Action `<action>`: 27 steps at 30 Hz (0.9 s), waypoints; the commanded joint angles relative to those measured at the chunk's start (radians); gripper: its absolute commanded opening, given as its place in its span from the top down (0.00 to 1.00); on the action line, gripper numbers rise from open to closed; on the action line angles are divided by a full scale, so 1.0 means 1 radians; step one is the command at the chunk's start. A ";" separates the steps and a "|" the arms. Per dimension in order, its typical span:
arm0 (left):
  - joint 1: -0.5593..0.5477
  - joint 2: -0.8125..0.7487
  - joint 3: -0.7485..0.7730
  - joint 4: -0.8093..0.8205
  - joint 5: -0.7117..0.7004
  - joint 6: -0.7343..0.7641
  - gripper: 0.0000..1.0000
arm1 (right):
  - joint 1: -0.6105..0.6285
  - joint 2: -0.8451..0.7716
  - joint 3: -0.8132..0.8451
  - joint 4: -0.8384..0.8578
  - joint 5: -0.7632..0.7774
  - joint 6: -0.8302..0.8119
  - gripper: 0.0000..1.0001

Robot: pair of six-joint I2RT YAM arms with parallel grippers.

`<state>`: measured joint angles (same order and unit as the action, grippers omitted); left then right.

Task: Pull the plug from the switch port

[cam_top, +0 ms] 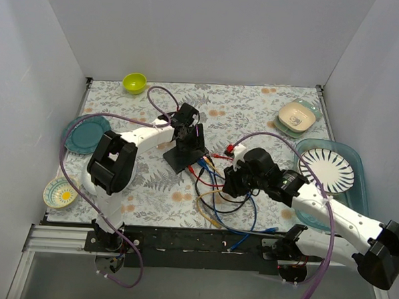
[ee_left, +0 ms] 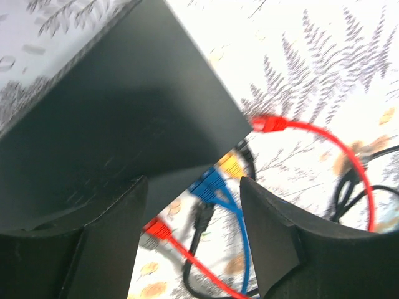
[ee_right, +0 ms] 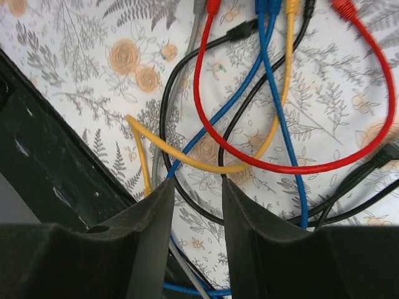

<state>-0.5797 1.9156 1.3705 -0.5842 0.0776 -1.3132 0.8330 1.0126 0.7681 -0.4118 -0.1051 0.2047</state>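
The switch (cam_top: pixel 184 157), a flat dark box, lies mid-table and fills the upper left of the left wrist view (ee_left: pixel 124 118). My left gripper (cam_top: pixel 188 130) is over it, open (ee_left: pixel 193 187), with the switch's port edge running between the fingers. Blue plugs (ee_left: pixel 212 187), a yellow plug (ee_left: pixel 230 165), a black plug (ee_left: pixel 202 215) and a red plug (ee_left: pixel 159 229) sit along that edge. Another red plug (ee_left: pixel 271 123) lies beside the switch's corner. My right gripper (cam_top: pixel 230 183) is open and empty (ee_right: pixel 198 187) above the tangled cables (ee_right: pixel 249 124).
Coloured cables (cam_top: pixel 220 197) spread between the switch and the black front rail (cam_top: pixel 195 240). A green bowl (cam_top: pixel 134 83), teal plate (cam_top: pixel 85 133) and small patterned bowl (cam_top: pixel 61 193) stand on the left. A beige dish (cam_top: pixel 298 116) and a striped plate on a teal tray (cam_top: pixel 327 168) stand on the right.
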 commanded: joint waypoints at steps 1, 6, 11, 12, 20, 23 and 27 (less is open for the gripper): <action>0.018 0.125 -0.024 -0.055 0.030 -0.006 0.39 | 0.038 0.020 -0.056 0.031 -0.044 -0.057 0.56; 0.044 0.131 -0.030 -0.045 0.083 -0.012 0.40 | 0.123 -0.002 -0.088 0.031 -0.012 -0.077 0.56; 0.057 0.140 -0.044 -0.037 0.139 -0.023 0.41 | 0.208 -0.011 -0.156 0.071 0.022 -0.062 0.55; 0.057 0.138 -0.047 -0.037 0.143 -0.026 0.40 | 0.218 0.001 -0.155 0.073 0.042 -0.057 0.55; 0.057 0.088 -0.060 -0.026 0.261 -0.054 0.41 | 0.322 0.151 -0.133 0.223 0.152 -0.039 0.55; 0.057 0.077 -0.059 -0.032 0.333 -0.057 0.41 | 0.324 0.240 -0.090 0.258 0.223 -0.037 0.56; 0.057 0.022 -0.080 -0.032 0.386 -0.063 0.41 | 0.324 0.331 -0.021 0.287 0.231 -0.051 0.57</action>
<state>-0.5144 1.9560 1.3533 -0.5091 0.4355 -1.3876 1.1542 1.2930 0.6643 -0.2214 0.0723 0.1604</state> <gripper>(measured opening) 0.588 0.436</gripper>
